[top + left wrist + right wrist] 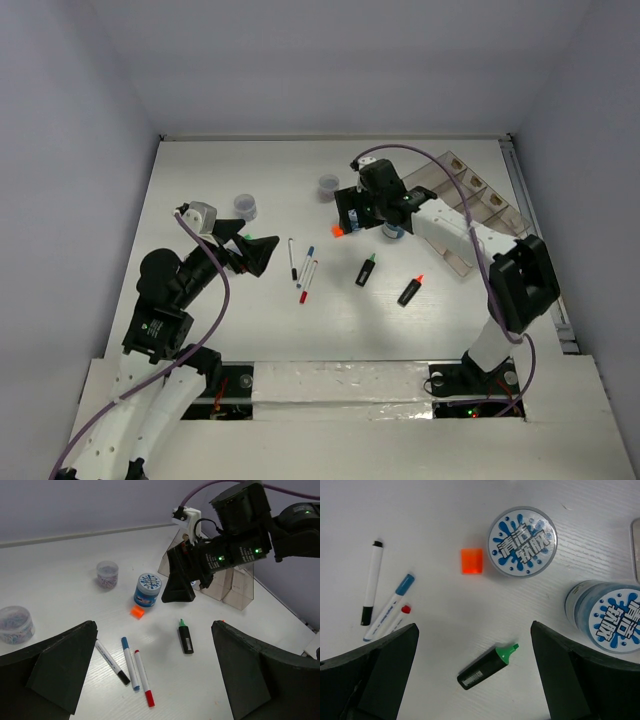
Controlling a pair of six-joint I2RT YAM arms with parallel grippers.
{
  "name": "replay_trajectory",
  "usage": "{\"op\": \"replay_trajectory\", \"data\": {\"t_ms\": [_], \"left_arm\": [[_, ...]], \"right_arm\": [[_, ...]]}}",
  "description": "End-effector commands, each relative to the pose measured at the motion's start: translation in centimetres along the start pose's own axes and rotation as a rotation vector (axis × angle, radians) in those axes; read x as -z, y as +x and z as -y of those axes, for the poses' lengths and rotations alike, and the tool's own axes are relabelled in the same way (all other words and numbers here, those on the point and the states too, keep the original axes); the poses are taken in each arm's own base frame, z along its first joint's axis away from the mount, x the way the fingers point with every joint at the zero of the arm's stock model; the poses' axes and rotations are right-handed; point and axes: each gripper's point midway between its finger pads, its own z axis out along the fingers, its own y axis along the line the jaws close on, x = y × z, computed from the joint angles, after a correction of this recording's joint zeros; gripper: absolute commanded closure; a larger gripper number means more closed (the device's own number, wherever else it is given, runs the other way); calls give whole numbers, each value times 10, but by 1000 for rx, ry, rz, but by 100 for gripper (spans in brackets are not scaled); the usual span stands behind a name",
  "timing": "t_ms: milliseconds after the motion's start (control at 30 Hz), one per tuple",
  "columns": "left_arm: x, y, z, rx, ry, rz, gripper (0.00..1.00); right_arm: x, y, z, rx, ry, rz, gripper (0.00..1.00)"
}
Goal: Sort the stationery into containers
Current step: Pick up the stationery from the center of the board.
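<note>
You've barely begun, it seems: pens (303, 265), 2 highlighters (367, 270), orange cube (337, 231) & pots (245, 206) all lie left of clear tray (480, 190); left gripper (257, 254) & right gripper (347, 214) both wide, empty.

The table (445, 510) is white and matt, with a fine grain running across it. At upper right of the overhead view, the tray (490, 205) is clear, shiny plastic. The pot (522, 541) has a glossy printed lid. The highlighter (484, 669) is smooth black plastic, and the cube (472, 561) is a bright orange. Crinkled silvery tape (340, 385) lines the bottom edge.
</note>
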Motion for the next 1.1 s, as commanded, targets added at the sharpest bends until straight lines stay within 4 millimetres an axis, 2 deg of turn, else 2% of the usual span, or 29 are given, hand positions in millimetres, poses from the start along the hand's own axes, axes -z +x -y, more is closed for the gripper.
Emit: {"op": "replay_trajectory", "data": {"t_ms": [0,167,433,500,600,700,733,867,900,933,1033,1067], "left_arm": [[0,-11,5,-24,21,35,1],[1,-12,6,-25,23,38,1],[2,-13,7,-30,27,42,1],[1,-13,7,-28,29,42,1],[1,-13,7,-29,30,40,1],[1,-13,8,-29,32,38,1],[1,-13,8,-29,32,38,1],[0,-11,7,-27,33,33,1],[0,-12,8,-27,34,36,1],[0,-12,7,-25,33,35,1],[0,-11,8,-26,37,33,1],[0,-11,8,-27,39,33,1]], "right_arm": [[0,-30,8,19,88,77,0],[-23,-35,17,25,155,55,0],[-54,-28,34,6,202,-9,0],[-63,-21,34,4,206,-37,0],[-69,-26,31,9,193,-29,0],[-76,-26,34,5,210,-24,10],[-77,-28,40,-3,222,-20,12],[-82,-28,41,-5,229,-15,17],[-83,-29,41,-7,229,-14,20],[-84,-29,41,-8,232,-14,28],[-86,-32,48,-16,248,-2,29],[-86,-33,47,-15,246,0,34]]}}
